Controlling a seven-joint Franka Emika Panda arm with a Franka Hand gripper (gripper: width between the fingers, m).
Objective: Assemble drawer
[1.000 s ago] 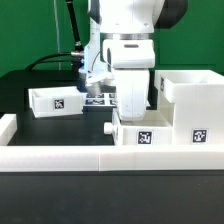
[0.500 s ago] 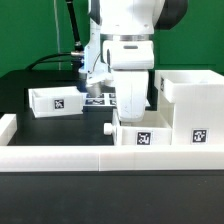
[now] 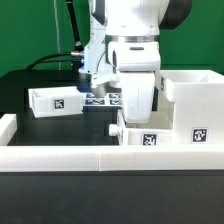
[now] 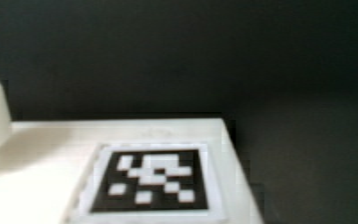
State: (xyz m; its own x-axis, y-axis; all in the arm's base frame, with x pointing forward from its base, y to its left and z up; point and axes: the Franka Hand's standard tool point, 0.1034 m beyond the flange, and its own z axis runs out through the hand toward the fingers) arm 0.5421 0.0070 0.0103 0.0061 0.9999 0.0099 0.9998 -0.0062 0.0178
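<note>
One white Panda arm [image 3: 130, 30] fills the centre of the exterior view. Its gripper [image 3: 134, 117] points down onto the near tray [image 3: 146, 138], and its body hides the jaws, so their opening cannot be told. The open cube case [image 3: 196, 105] stands just beside that tray, on the exterior view's right. The second tray [image 3: 55, 100] sits well apart on the left. Between them lies the marker board [image 3: 100, 98]. The wrist view shows blurred white plastic bearing a tag [image 4: 155, 180].

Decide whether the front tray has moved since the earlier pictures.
Yes. The front tray shifted toward the exterior view's right, closer to the unmoved cube case.
</note>
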